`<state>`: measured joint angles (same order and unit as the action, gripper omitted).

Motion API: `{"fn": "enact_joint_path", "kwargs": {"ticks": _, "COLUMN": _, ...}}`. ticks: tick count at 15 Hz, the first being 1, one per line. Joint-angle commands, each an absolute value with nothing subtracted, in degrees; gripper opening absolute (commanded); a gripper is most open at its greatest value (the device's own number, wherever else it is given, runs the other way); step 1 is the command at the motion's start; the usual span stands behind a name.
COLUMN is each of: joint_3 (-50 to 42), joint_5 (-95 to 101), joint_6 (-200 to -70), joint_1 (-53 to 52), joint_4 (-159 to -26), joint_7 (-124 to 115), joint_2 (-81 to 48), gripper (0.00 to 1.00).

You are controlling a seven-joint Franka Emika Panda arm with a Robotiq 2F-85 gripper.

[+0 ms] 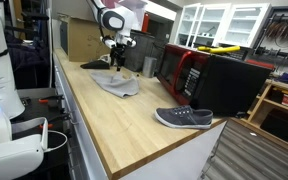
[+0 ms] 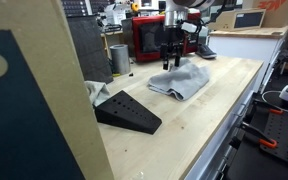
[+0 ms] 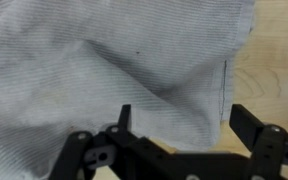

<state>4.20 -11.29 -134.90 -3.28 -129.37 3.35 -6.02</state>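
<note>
Grey cloth (image 1: 117,85) lies crumpled in loose folds on the wooden countertop (image 1: 104,130), just in front of the red-fronted appliance (image 1: 184,70) and well back from the counter's edge. The claw (image 2: 171,62) hangs directly over it with its jaws spread wide and nothing between them. The wrist view shows the fabric (image 3: 94,70) filling the frame, with one hemmed border running down beside bare wood. The likeliest trouble, as I judge it, is a poor bite: the fingers (image 3: 124,115) stand over a slack slope near that hem rather than over a firm ridge. A closing pinch there could catch only the top layer or slip off the border, and the rest would trail or bunch. A descent that goes too deep could press the fingertips into the wood beneath the thin fabric. Any sideways pull could drag the cloth across the smooth top towards the metal cup (image 2: 119,57) beside the appliance. The grey shoe (image 1: 184,118) and the black wedge (image 2: 127,112) sit clear of the cloth, so a snag on either looks unlikely. As for writing, no brand or label can be read — the cardboard box at the back carries lettering too blurred to make out, and the cloth itself shows none.
</note>
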Motion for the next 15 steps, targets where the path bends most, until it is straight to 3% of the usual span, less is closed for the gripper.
{"fn": "enact_joint_path", "kwargs": {"ticks": 1, "joint_3": 5.0, "joint_5": -10.9, "joint_6": -132.2, "joint_1": -3.8, "joint_4": -125.7, "joint_7": 4.4, "joint_2": -10.4, "gripper": 1.0}}
{"fn": "enact_joint_path", "kwargs": {"ticks": 15, "joint_3": 7.8, "joint_5": -6.4, "joint_6": -130.6, "joint_1": -8.4, "joint_4": -118.1, "joint_7": 1.5, "joint_2": -20.5, "gripper": 1.0}}
